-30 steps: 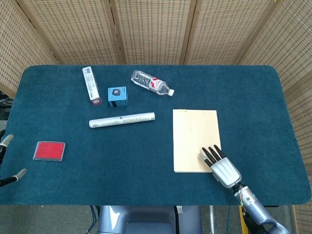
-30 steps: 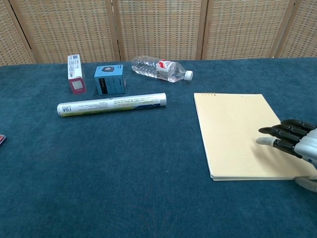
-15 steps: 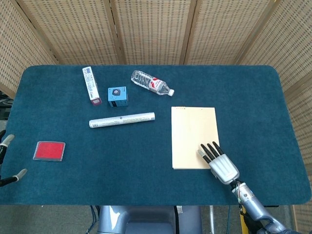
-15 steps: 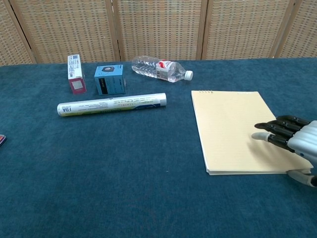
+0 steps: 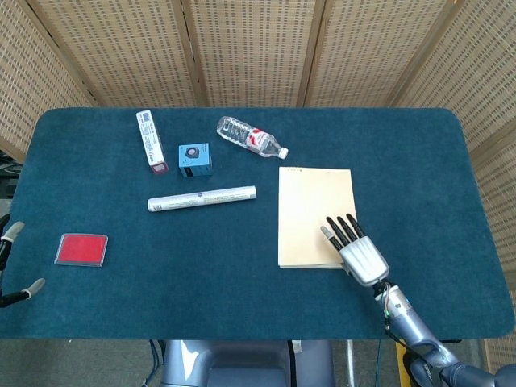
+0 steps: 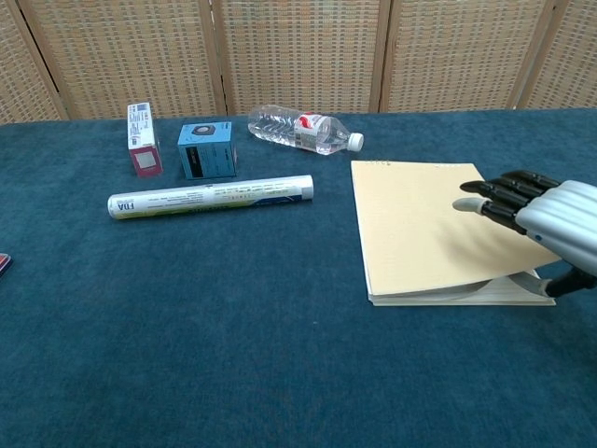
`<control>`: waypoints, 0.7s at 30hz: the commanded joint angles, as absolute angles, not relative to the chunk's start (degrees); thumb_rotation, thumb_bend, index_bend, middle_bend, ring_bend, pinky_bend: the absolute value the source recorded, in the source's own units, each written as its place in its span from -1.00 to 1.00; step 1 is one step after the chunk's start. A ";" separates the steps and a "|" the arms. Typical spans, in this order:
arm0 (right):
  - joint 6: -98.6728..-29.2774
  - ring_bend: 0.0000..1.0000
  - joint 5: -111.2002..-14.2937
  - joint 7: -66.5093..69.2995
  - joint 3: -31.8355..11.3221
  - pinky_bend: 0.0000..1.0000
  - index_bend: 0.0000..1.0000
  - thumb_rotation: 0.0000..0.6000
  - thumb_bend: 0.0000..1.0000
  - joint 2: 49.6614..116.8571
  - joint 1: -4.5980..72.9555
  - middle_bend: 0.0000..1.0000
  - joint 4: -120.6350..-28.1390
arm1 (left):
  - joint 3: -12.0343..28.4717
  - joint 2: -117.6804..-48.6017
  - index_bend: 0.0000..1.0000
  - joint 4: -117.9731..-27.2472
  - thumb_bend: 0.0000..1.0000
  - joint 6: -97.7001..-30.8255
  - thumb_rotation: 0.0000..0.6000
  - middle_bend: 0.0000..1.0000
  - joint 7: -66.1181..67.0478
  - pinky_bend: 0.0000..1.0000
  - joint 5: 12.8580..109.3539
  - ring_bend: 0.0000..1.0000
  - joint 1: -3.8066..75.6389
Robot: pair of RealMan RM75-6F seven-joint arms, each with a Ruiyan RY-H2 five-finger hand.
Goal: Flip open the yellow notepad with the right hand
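The yellow notepad (image 5: 313,211) lies flat on the blue table, right of centre, its bound edge at the far side. My right hand (image 5: 353,246) covers its near right corner, fingers stretched out over the top sheet. In the chest view the right hand (image 6: 539,217) has its thumb under the top sheets, which bow up off the notepad (image 6: 420,224) at the near right edge, so they rest on the thumb, not yet pinched by the fingers. Only the fingertips of my left hand (image 5: 11,232) show at the far left edge, spread and holding nothing.
A white tube (image 5: 201,198) lies left of the pad. Behind it are a blue box (image 5: 194,160), a white and red carton (image 5: 151,141) and a water bottle (image 5: 251,138) on its side. A red card (image 5: 81,249) sits near the left front edge.
The right hand has moved left and away, dragging the notepad with it. The pad's near right top sheets have risen off the stack. The left hand is unmoved.
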State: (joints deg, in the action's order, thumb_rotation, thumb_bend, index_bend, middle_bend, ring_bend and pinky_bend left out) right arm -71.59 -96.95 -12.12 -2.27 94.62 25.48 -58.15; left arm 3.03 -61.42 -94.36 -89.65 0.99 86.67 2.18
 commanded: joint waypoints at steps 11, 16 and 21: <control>-64.89 -0.70 -95.54 -11.19 -4.19 -0.96 -0.41 1.00 -0.10 94.72 31.85 -0.56 -57.75 | 3.22 -61.33 -1.00 -94.51 -1.00 -89.20 1.00 -1.00 1.03 -1.00 86.10 -1.00 2.33; -66.54 -0.15 -97.54 -8.62 -2.97 -0.63 0.09 1.00 0.01 95.00 32.74 0.04 -55.53 | 3.33 -61.21 -1.00 -94.46 -1.00 -89.21 1.00 -1.00 0.66 -1.00 85.91 -1.00 2.31; -69.87 0.03 -100.00 -3.35 -0.98 -0.49 0.31 1.00 0.22 96.12 32.76 0.24 -51.06 | 3.27 -61.15 -1.00 -94.49 -1.00 -89.07 1.00 -1.00 0.58 -1.00 85.99 -1.00 2.37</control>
